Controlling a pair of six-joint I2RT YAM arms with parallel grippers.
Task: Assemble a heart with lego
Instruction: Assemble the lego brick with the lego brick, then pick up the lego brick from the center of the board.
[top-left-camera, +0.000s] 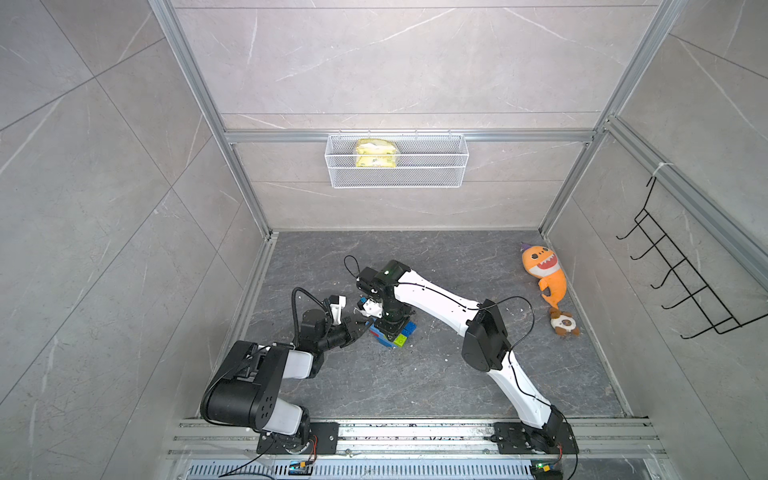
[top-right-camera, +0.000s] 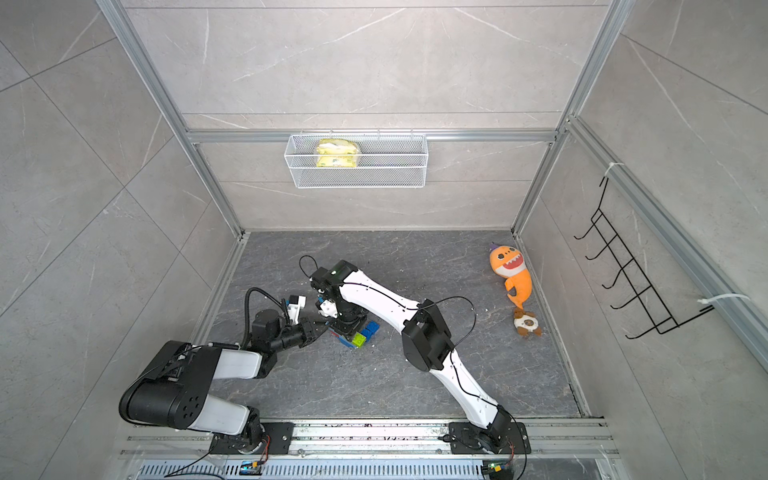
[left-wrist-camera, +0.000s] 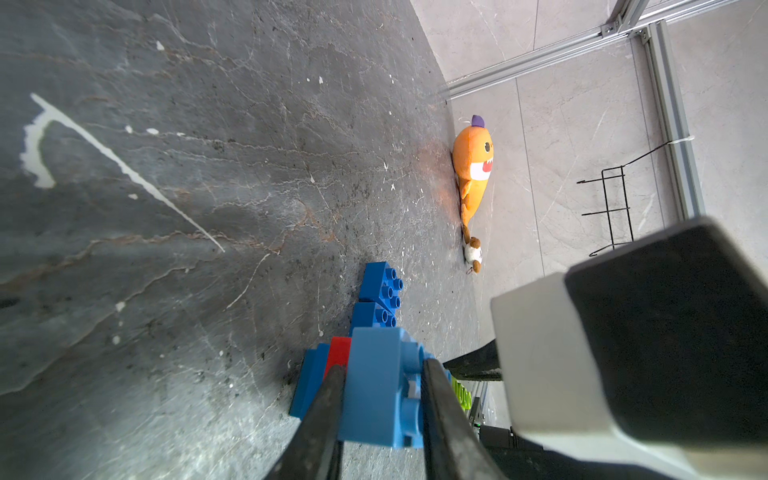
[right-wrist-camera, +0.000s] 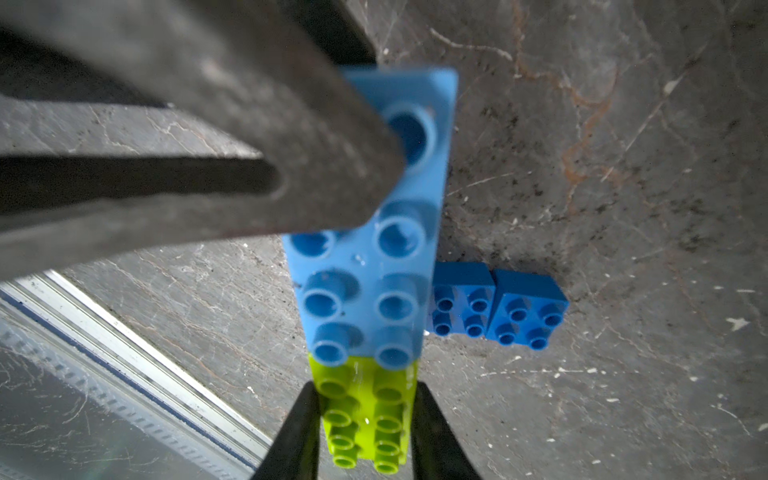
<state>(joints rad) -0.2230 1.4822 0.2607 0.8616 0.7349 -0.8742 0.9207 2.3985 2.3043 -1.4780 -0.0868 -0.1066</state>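
Dark floor (top-left-camera: 415, 382), grips engaged.
Left gripper (left-wrist-camera: 383, 368) clamps light blue brick (left-wrist-camera: 374, 395); right gripper (right-wrist-camera: 365, 388) clamps lime brick (right-wrist-camera: 365, 415); dark blue bricks (right-wrist-camera: 461, 291) beside.

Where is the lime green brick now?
In a top view the lime green brick is above the floor, left of centre, gripped by the right gripper, its end against the light blue brick.

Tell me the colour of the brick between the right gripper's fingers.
Lime green. The right wrist view shows the lime green brick best.
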